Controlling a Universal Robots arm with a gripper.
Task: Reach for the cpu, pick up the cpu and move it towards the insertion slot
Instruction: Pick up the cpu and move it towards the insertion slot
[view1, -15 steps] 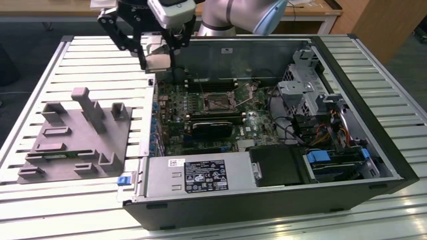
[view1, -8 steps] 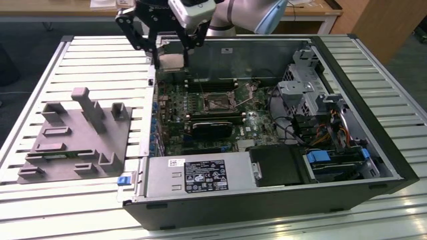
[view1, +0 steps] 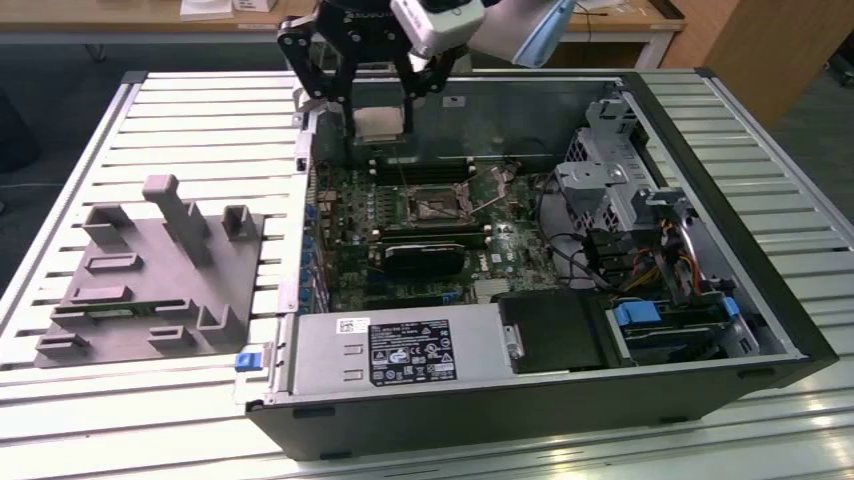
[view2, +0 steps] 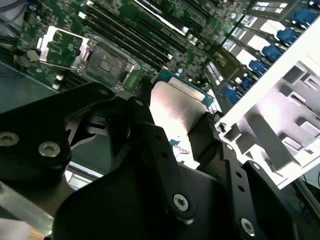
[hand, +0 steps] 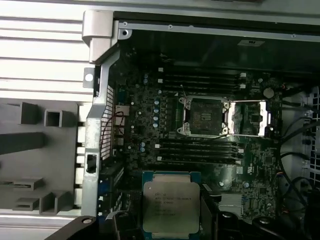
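we see print on the cpu (hand: 171, 207) lid | white sticker and black label (view1: 414, 352) on the power supply (view1: 394, 355) | we cannot read any of it

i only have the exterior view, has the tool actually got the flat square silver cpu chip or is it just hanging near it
observer: It has it. In the second wrist view the tool clamps the flat square silver cpu chip by two opposite edges with its black fingers.
operator: is the socket open
observer: Yes. In the first wrist view the square dark-framed socket lies bare, and its metal cover plate is swung open beside it.
operator: chip over it yet
observer: No. In the first wrist view the cpu chip sits clear of the socket, with a row of dark memory slots between them.
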